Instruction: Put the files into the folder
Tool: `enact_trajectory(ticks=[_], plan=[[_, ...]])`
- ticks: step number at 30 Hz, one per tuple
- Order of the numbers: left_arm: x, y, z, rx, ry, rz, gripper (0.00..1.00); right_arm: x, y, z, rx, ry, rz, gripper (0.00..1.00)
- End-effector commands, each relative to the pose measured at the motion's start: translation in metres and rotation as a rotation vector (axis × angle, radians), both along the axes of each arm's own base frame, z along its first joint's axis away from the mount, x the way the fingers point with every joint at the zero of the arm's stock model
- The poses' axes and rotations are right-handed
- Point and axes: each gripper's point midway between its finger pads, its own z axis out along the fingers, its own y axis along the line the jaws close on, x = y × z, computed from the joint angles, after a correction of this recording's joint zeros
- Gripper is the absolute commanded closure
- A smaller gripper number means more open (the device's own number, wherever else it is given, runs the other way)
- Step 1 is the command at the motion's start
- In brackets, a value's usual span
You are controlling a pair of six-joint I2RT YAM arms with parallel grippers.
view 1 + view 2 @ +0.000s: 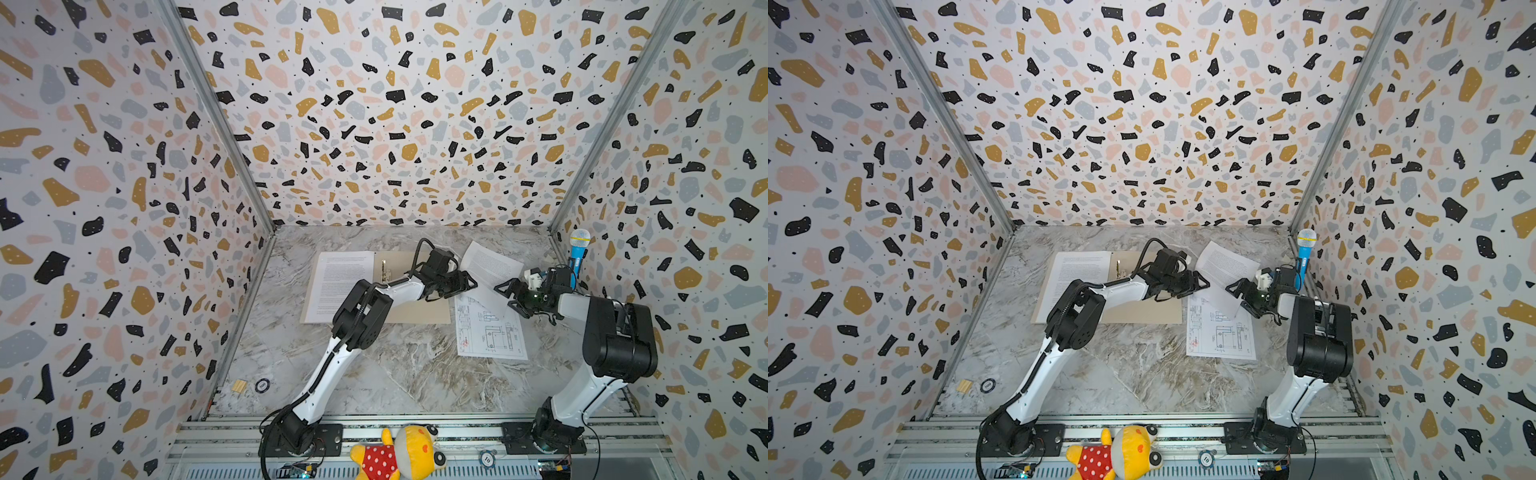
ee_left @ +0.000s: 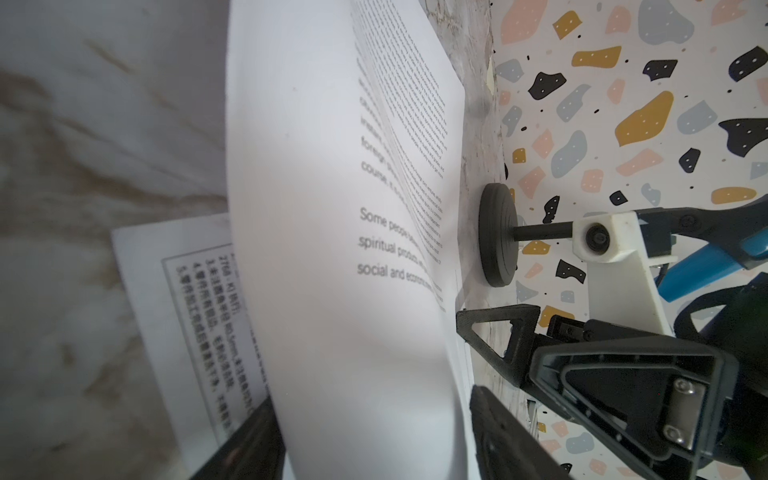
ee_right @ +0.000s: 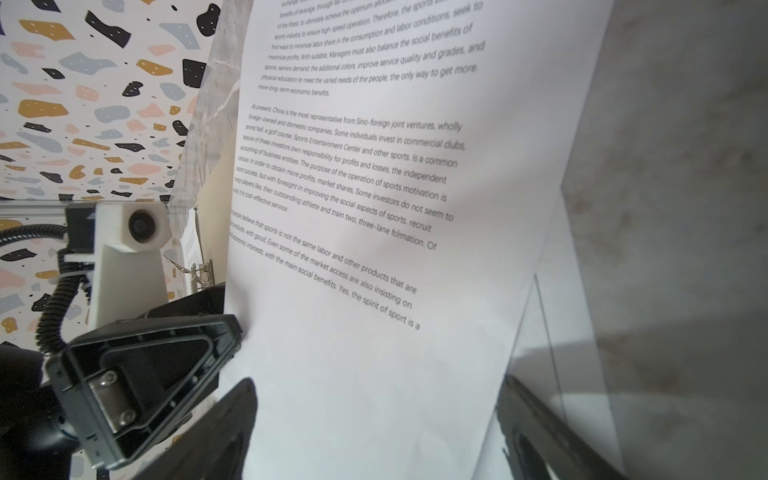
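Right wrist: white text-printed sheet (image 3: pixel 395 249)

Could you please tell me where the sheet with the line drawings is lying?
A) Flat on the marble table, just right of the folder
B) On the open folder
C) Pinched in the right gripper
A: the drawing sheet lies flat on the table, beside the right edge of the folder.
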Motion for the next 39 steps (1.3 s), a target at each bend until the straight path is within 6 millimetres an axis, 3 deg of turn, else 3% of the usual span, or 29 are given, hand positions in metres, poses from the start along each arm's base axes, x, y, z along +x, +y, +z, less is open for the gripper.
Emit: enact_trajectory(ticks=[1,8,12,24,34,39], plan=[[-0.012,0.003,-0.006,0.025,0.038,-0.012,0.32,-0.006,0.003,0.008,0.009,-0.003,0.004,0.09],[-0.011,0.002,-0.004,0.023,0.033,-0.012,0.49,-0.008,0.003,0.007,0.011,0.002,0.009,0.09],[-0.011,0.003,-0.004,0.017,0.056,0.004,0.51,-0.008,0.004,0.006,0.012,0.003,0.011,0.09],[-0.011,0.000,0.008,-0.029,0.077,0.019,0.55,-0.011,0.003,0.015,0.000,-0.002,0.021,0.08],[-0.009,-0.001,0.016,-0.059,0.088,0.031,0.56,-0.023,-0.002,0.029,0.005,0.009,-0.011,0.07],[-0.008,-0.001,0.020,-0.078,0.096,0.038,0.56,-0.035,0.001,0.025,0.029,0.041,-0.013,0.09]])
